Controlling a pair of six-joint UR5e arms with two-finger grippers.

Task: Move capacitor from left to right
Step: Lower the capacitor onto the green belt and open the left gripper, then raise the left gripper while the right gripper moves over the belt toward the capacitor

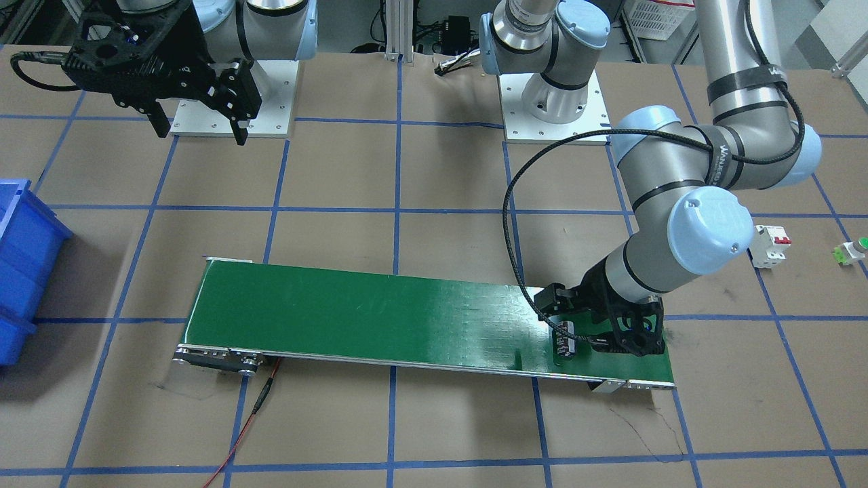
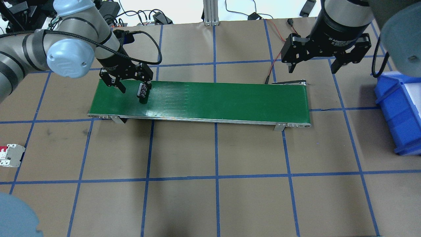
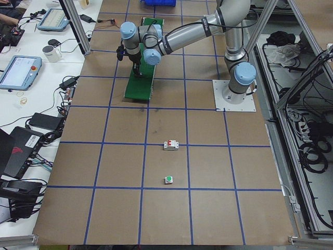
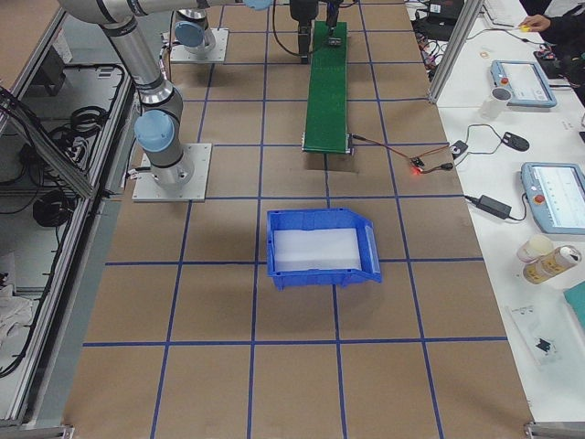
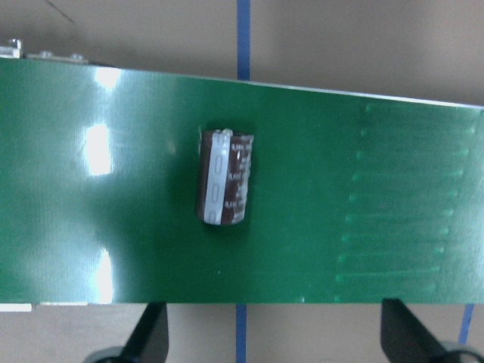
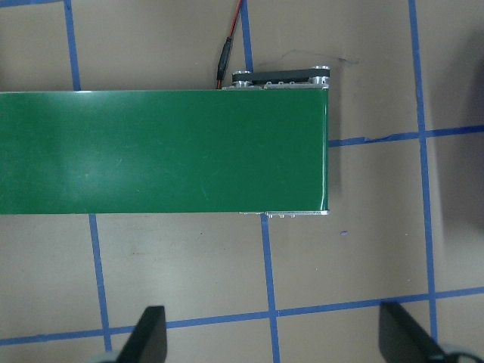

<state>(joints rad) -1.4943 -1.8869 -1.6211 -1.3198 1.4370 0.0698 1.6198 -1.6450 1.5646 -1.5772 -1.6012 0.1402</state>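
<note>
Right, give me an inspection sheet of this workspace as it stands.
Surface: brown table with blue tape grid; green conveyor belt across it.
Job's things: capacitor lies on its side on the belt, left arm's end, ungripped.
Clutter: white breaker, green-capped push-button, blue bin.
Grippers: left pincer open by the capacitor; right pincer open near the belt's other end.
Cables: red wire at the belt's right-arm end; black cable looped along the left arm.
Surroundings: desks with tablets beside the table.
</note>
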